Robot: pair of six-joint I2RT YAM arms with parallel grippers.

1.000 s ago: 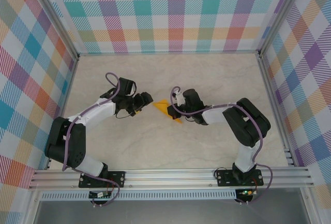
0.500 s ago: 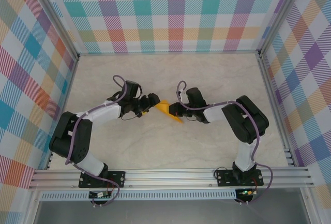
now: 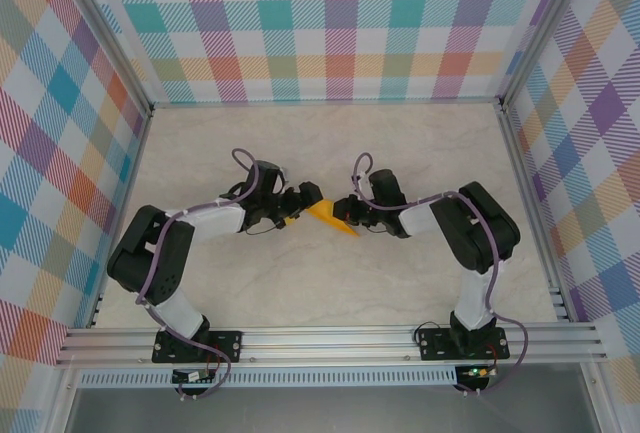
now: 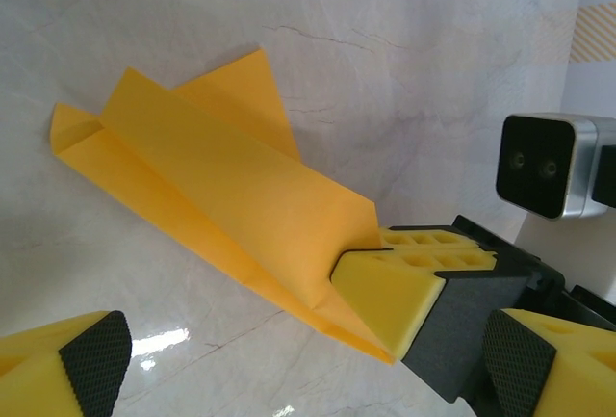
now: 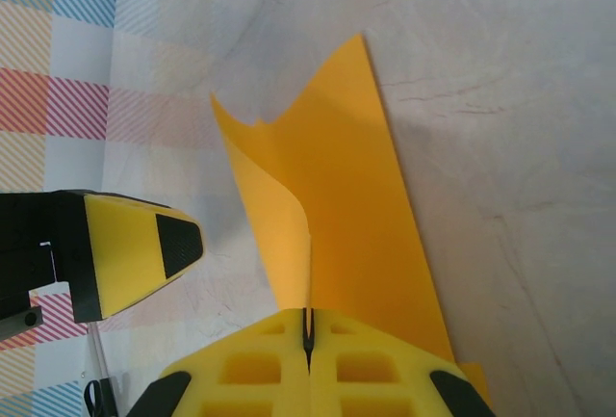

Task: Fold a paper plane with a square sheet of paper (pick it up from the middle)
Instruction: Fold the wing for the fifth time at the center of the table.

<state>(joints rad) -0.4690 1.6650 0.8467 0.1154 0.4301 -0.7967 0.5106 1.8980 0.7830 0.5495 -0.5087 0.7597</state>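
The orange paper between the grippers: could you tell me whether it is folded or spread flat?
Folded: the paper shows overlapping layers and long creases in a narrow pointed shape, pinched by the shut right gripper.

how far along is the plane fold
Done: the paper is already creased into a narrow, layered dart shape. In hand: the right gripper is shut on one end of it, and the left gripper is open right beside it. Left: any last folds or wing shaping, which I can't judge from here.

Pale marbled table (image 3: pixel 300 148), folded orange-yellow paper plane (image 3: pixel 326 216) partly resting on it near the middle
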